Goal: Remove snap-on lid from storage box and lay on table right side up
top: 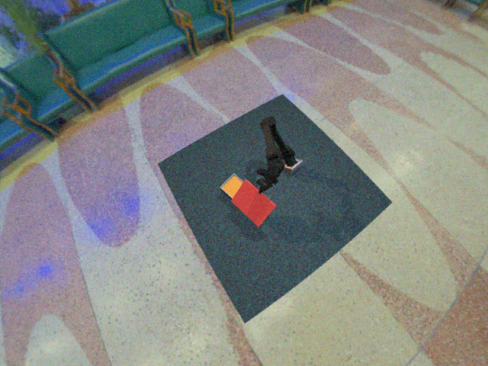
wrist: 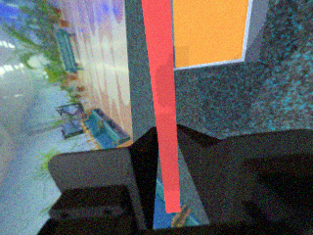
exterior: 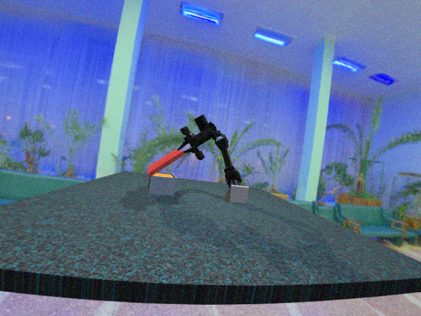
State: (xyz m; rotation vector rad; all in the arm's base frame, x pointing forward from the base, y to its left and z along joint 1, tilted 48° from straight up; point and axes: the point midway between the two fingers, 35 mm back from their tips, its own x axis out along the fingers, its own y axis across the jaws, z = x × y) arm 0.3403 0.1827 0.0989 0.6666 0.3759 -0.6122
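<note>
The red lid is off the storage box and in the air, steeply tilted. Its gripped edge is high and its far edge hangs low. My gripper is shut on the lid's upper edge. The wrist view shows the lid edge-on between the dark fingers. The storage box stands upright on the table, open, with grey walls and an orange inside. In the top view the lid covers part of it. I cannot tell whether the lid's low edge touches the box.
The dark speckled table carries the box and the arm. The arm's pale base block stands to the right of the box. The table's edges drop off to the floor all around. Green benches are beyond the table.
</note>
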